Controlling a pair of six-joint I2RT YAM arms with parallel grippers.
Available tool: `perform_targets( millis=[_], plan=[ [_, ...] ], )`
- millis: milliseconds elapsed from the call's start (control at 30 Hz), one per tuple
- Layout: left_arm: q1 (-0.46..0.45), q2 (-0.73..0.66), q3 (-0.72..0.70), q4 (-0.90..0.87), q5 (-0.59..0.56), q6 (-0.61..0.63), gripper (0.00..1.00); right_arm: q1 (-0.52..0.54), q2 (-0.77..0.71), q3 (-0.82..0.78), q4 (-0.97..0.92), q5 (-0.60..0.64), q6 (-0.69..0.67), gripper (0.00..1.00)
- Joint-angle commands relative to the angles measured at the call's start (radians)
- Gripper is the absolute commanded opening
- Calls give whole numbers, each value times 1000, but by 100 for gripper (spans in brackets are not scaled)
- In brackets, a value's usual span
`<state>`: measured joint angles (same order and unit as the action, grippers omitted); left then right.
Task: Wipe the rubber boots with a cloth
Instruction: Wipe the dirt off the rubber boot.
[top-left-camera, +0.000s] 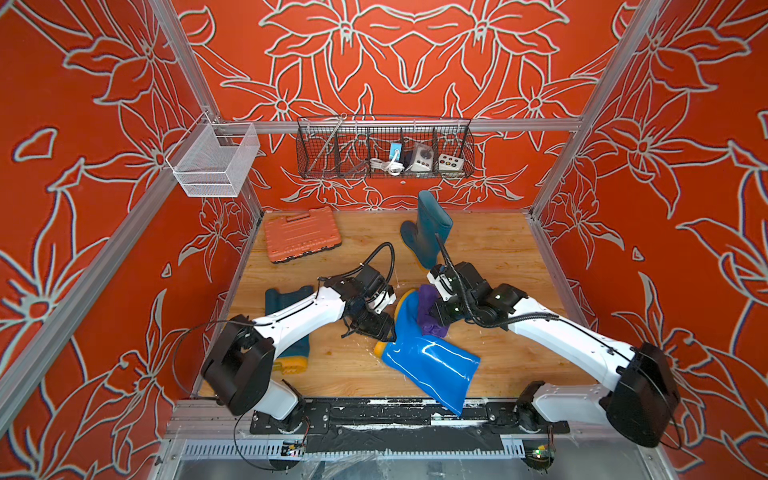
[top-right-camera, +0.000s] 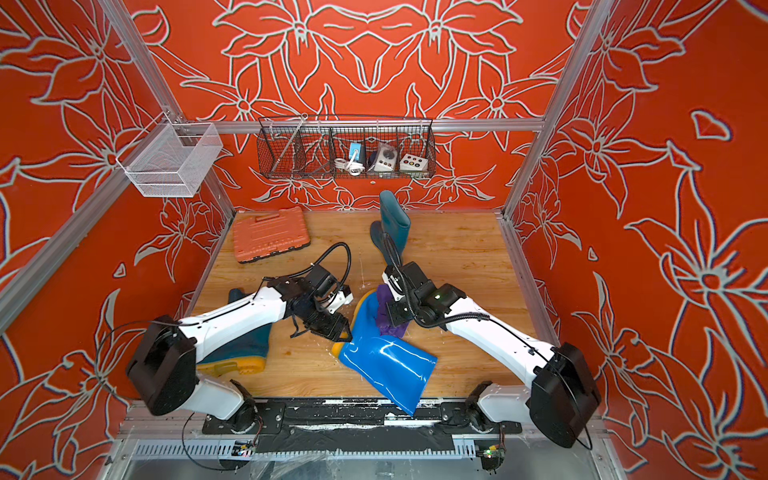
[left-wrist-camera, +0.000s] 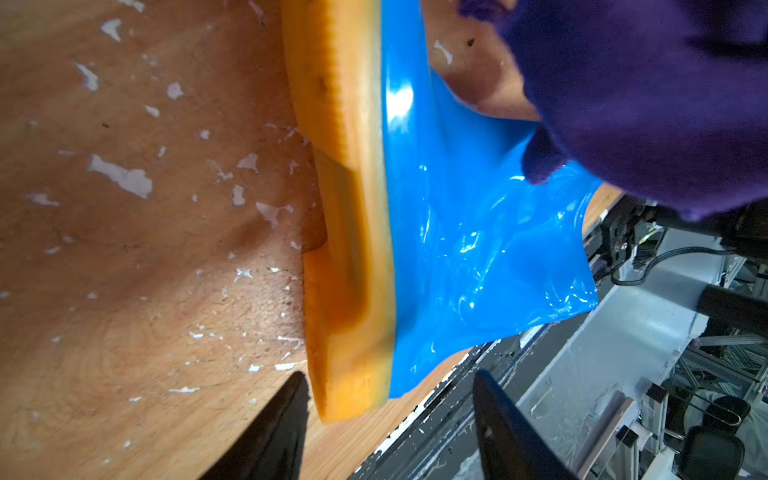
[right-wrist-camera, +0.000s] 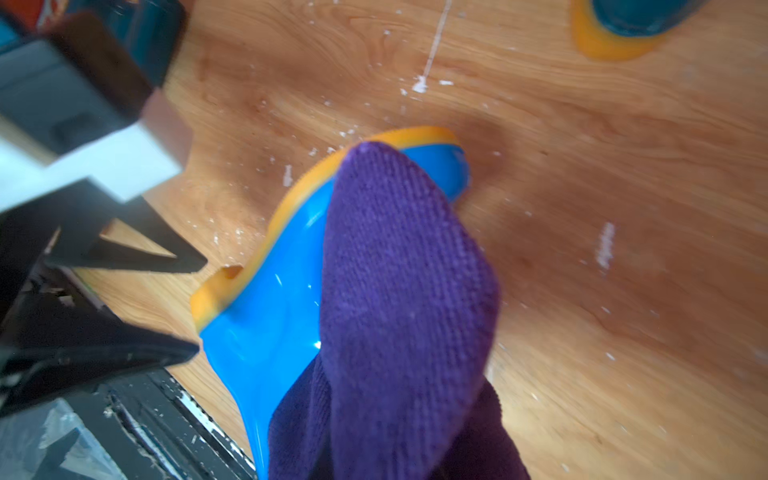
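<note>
Three to wipe in all: the bright blue boot (top-left-camera: 432, 365) lies on its side mid-counter (top-left-camera: 498, 257), yellow-orange sole toward my left arm, shaft mouth hanging past the near edge. One dark teal boot (top-left-camera: 430, 232) stands upright at the back, and the other teal boot (top-left-camera: 286, 301) lies flat under my left forearm. Right fingers (top-left-camera: 441, 312) pressed together on a bunch of the purple cloth (right-wrist-camera: 407, 291), which drapes over the blue boot's foot, touching it. Left fingers (left-wrist-camera: 286, 424) spread, holding nothing, the heel end of the sole just ahead of them. Step in hand, as I judge it: wiping the blue boot's upper. To do it well, press the cloth flat on the glossy rubber and stroke from toe toward shaft. Brace the heel with the left, since a slick boot lying loose will likely slide with the rag. Watch: the overhanging shaft could slip off the edge if pushed that way. The upright teal boot is near my right wrist, and both arms crowd the foot. Orange tool case (top-left-camera: 301, 235) back left, well apart; black wire basket (top-left-camera: 332, 162) and white mesh basket (top-left-camera: 212, 166) hang on the walls, out of reach of the stroke.
</note>
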<state>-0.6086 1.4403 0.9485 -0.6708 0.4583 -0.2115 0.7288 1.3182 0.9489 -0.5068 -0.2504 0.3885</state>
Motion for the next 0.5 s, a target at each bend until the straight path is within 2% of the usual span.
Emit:
perform_targets(
  millis=[0,200,267,400,467],
  plan=[
    [0,-57,-96,185,25,-101,62,16,89,71,116,-103,-17,0],
    [-1,-60,-223,332,21,-208,58,114,319,216,154,-218,-66,0],
    [0,-45,-234,333,3,-207,56,112,363,234,130,-205,-76,0],
    [0,-13,-233,325,2,-205,46,10,379,227,40,-69,-64,0],
    [-2,0,-232,334,16,-211,40,-59,369,204,36,-78,-54,0]
  ],
)
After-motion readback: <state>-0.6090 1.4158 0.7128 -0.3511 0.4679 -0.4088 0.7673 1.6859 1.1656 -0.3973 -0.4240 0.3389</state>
